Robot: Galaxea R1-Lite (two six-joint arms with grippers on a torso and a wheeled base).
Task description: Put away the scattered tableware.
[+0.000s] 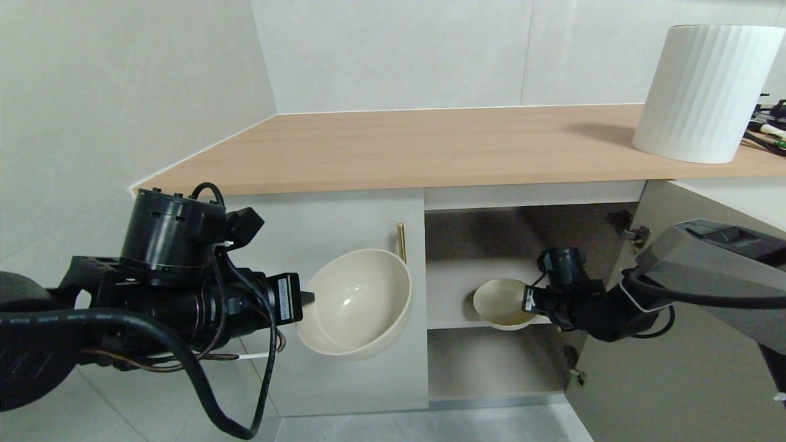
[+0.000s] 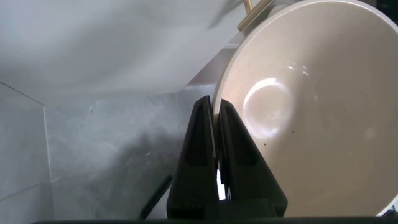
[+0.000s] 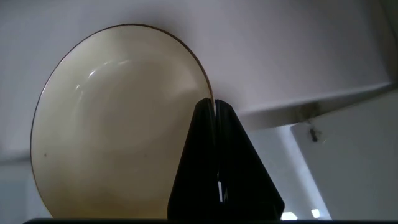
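At the left of the low cabinet, before its closed white door, we see the left pincer clenched on the rim of a large cream-coloured round bowl. The bowl hangs in the air tipped on its side, its hollow facing us, just in front of the door's slim brass handle. Further right the cabinet stands open, and inside it the right pincer is grasping the rim of a smaller cream bowl with a thin dark edge, held at the front of the white inner shelf. We cannot tell whether this bowl touches the shelf. Above, on the wooden tabletop, a tall white ribbed cylinder stands upright near the right end.
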